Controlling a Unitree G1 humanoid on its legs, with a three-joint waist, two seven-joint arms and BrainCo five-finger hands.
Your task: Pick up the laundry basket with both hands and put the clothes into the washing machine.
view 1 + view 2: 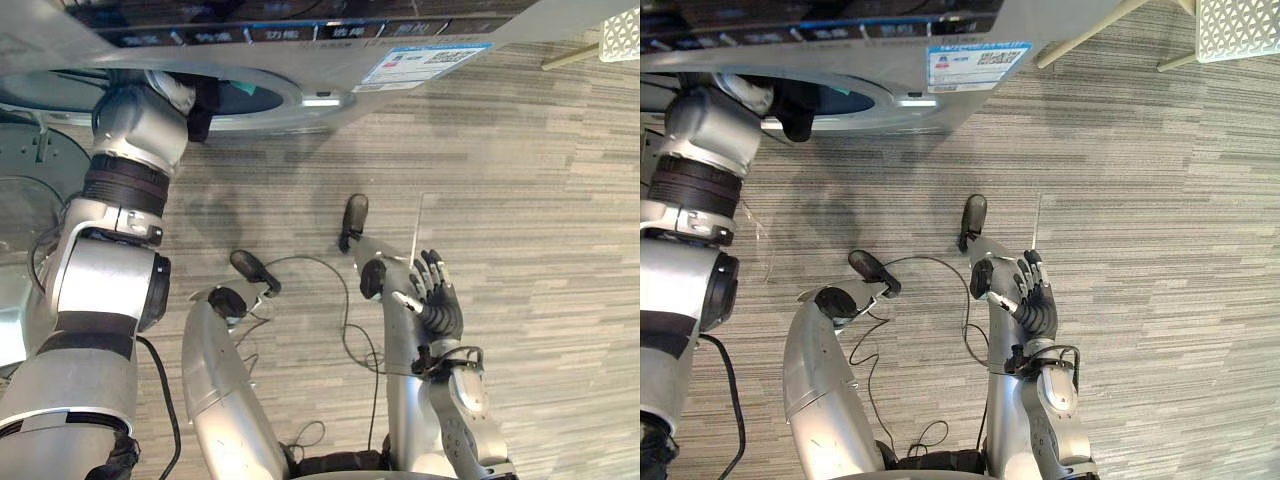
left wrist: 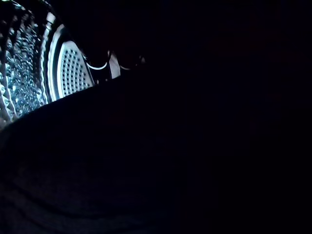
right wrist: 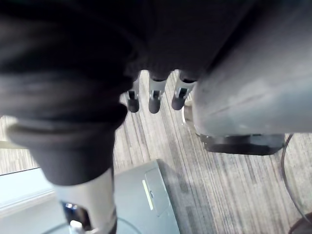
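I judge this the loading step: left hand (image 1: 204, 102) reaches into the washing machine (image 1: 330, 60), its grip I cannot tell, right hand (image 1: 435, 297) hangs slack and empty, laundry basket (image 1: 1235, 25) well aside, so next I'd withdraw clear of the door rim.

Top: we see the left hand (image 1: 204, 104) sunk in the round opening of the grey washing machine (image 1: 300, 65). Lower right: the right hand (image 1: 436, 296) hangs above the striped floor (image 1: 540, 200), its fingers straight and spread.
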